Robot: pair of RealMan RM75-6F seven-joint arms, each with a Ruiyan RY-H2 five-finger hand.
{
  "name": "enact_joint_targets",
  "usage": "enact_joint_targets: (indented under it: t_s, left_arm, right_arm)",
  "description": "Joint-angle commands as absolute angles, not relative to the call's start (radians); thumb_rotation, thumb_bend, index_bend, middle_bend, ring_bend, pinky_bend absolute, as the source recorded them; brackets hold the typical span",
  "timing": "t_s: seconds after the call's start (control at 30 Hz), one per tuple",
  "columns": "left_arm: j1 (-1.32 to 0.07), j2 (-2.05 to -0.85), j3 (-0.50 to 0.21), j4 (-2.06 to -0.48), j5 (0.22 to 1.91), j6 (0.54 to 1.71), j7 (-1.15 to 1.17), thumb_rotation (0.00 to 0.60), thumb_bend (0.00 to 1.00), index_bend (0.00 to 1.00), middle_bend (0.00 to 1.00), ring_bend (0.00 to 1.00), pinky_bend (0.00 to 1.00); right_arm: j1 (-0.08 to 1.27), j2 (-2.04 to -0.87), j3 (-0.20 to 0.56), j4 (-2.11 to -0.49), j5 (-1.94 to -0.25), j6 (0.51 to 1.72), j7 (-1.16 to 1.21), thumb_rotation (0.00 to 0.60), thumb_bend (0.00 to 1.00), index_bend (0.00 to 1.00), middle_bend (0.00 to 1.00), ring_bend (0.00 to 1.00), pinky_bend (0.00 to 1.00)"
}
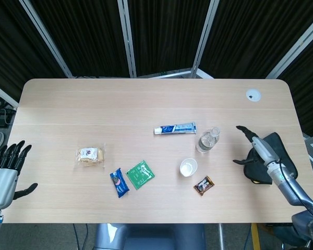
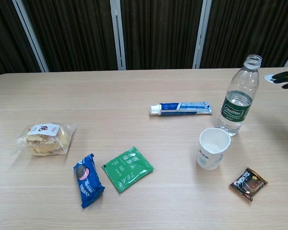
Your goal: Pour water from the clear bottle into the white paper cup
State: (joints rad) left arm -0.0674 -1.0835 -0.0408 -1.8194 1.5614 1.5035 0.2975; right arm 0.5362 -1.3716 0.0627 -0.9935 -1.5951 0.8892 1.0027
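The clear bottle (image 1: 207, 140) (image 2: 237, 102) stands upright and uncapped right of the table's middle, with a green label. Just in front of it sits the white paper cup (image 1: 188, 167) (image 2: 212, 148), upright. My right hand (image 1: 253, 146) (image 2: 287, 82) hovers to the right of the bottle, fingers spread and holding nothing, a hand's width away from it. My left hand (image 1: 6, 172) stays off the table's left front corner, fingers apart and empty.
A toothpaste tube (image 1: 175, 128) lies left of the bottle. A dark snack packet (image 1: 203, 185) lies in front of the cup. A green sachet (image 1: 140, 174), a blue wrapper (image 1: 118, 182) and a bagged pastry (image 1: 90, 155) lie to the left. A black cloth (image 1: 275, 156) sits at the right edge.
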Motion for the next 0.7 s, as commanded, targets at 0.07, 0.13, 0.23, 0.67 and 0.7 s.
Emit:
enact_joint_targets:
  t_s: [0.07,0.13,0.23,0.67,0.7]
  left_arm:
    - [-0.070,-1.085,-0.044,-1.816,1.554,1.501,0.297,0.600,0.00,0.00,0.00,0.00,0.00]
    - [-0.071,-1.082,-0.046,-1.813,1.545,1.499,0.293,0.600,0.00,0.00,0.00,0.00,0.00]
    - [-0.077,-1.078,-0.047,-1.810,1.529,1.485,0.283,0.600,0.00,0.00,0.00,0.00,0.00]
    - [-0.095,-1.076,-0.050,-1.803,1.500,1.455,0.277,0.600,0.00,0.00,0.00,0.00,0.00]
    - [-0.096,-1.077,-0.050,-1.803,1.499,1.456,0.279,0.600,0.00,0.00,0.00,0.00,0.00]
  right_arm:
    - [0.566,-1.412,0.051,-0.959,-1.600,0.860,1.022,0.600,0.00,0.00,0.00,0.00,0.00]
    - [0.583,-1.440,0.048,-0.943,-1.596,0.844,1.028,0.600,0.00,0.00,0.00,0.00,0.00]
    - [0.602,-1.486,0.063,-0.919,-1.572,0.836,1.038,0.600,0.00,0.00,0.00,0.00,0.00]
    - [0.658,-1.576,0.111,-0.860,-1.477,0.771,1.017,0.600,0.00,0.00,0.00,0.00,0.00]
    - [0.661,-1.581,0.113,-0.855,-1.471,0.765,1.014,0.600,0.00,0.00,0.00,0.00,0.00]
